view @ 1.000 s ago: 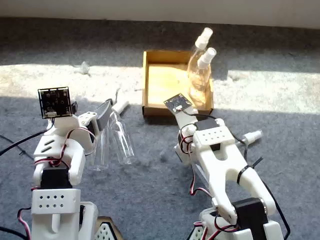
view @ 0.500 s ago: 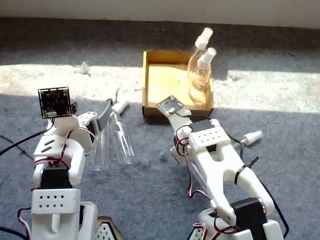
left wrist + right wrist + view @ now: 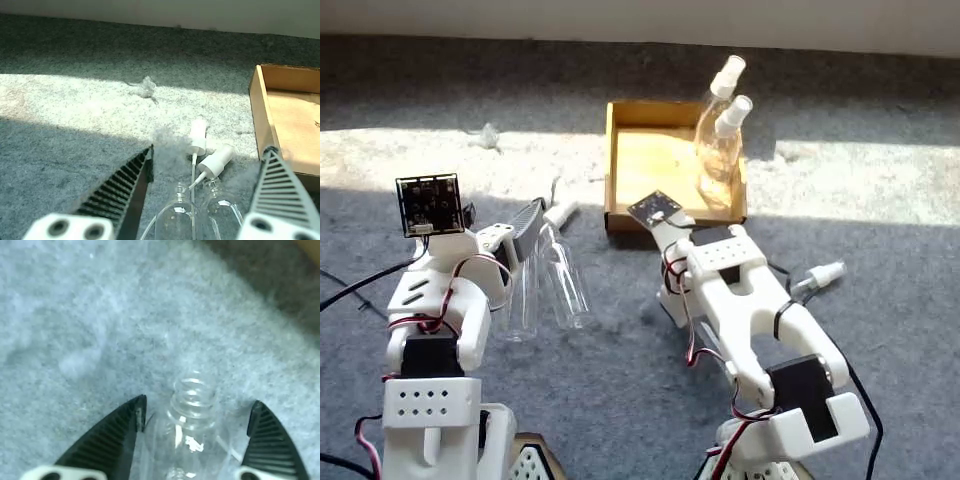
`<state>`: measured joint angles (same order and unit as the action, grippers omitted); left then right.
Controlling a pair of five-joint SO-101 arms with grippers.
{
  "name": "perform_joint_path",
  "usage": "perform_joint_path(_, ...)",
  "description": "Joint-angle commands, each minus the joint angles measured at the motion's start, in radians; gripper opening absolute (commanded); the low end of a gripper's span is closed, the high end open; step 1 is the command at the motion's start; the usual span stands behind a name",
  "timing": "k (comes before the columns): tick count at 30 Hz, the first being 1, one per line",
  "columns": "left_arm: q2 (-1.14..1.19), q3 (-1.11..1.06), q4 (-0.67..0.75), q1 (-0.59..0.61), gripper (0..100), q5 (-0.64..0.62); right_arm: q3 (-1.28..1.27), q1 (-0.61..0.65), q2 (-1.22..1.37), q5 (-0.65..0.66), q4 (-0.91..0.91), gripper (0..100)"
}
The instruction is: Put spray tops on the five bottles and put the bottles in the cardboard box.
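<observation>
High view: box (image 3: 612, 170) at upper centre. Two capped bottles (image 3: 718, 150) stand against its right wall, so two of five look done. Left of centre, two bare bottles (image 3: 552, 285) lie side by side on the carpet (image 3: 620, 380), necks towards a top (image 3: 561, 213). I judge they are laid out ready for capping. A loose top (image 3: 823, 272) lies at right centre, on the far side of the right arm (image 3: 750, 300). That arm crowds the box's front wall and could get in the way of loading.

Left wrist view: left end effector (image 3: 210, 150) spread wide, holding nothing, over the bare bottles' necks. Two tops (image 3: 198, 136) lie just beyond the necks, one trailing its dip tube. A lint tuft (image 3: 145, 87) sits farther off. The box corner is near one finger.

Right wrist view: right end effector (image 3: 197, 400) spread, straddling a third bottle (image 3: 194, 407) with an open threaded neck. Cannot tell whether the pads touch it. Probably lined up to grip the body and hold it for capping.
</observation>
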<state>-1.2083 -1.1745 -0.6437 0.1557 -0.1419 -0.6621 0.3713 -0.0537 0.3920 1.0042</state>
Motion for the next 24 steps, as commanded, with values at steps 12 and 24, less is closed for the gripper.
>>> perform_joint_path(12, 0.001, 0.008, 0.02, -0.015, 30, -0.008, 0.035, 0.004, -0.001, 0.002, -0.01, 19.3)
perform_joint_path(24, 0.002, 0.008, 0.02, -0.015, 30, -0.008, 0.035, 0.007, -0.007, 0.002, -0.004, 31.0)
